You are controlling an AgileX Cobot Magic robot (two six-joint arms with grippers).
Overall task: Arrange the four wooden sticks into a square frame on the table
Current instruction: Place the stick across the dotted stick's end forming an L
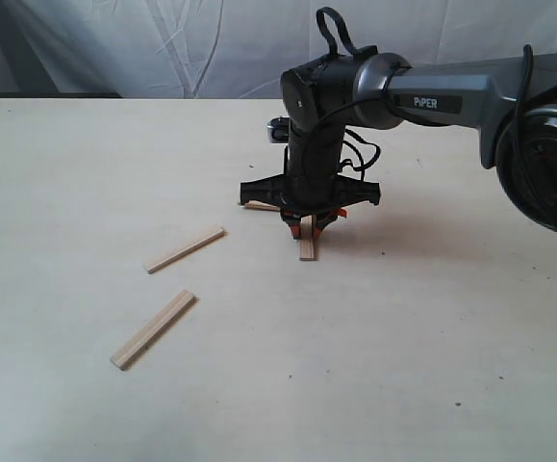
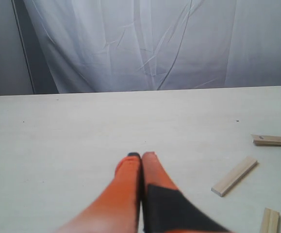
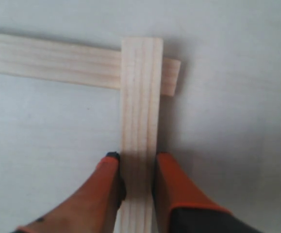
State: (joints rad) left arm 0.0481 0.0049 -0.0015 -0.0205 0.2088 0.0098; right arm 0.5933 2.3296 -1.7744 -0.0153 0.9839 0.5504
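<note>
Pinching one stick (image 3: 140, 97) laid squarely across a second stick (image 3: 53, 60), right fingers (image 3: 101, 194); left fingers (image 2: 128, 179) pressed together.

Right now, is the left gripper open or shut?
Shut. The left gripper has its two orange fingers pressed together, with nothing between them.

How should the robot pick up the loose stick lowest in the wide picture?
I'd grab the lowest stick at its middle, across its narrow width, coming straight down. It lies flat and slanted on the table, so the jaws should turn to straddle its long edges. The left gripper is shut, so it must open first.
</note>
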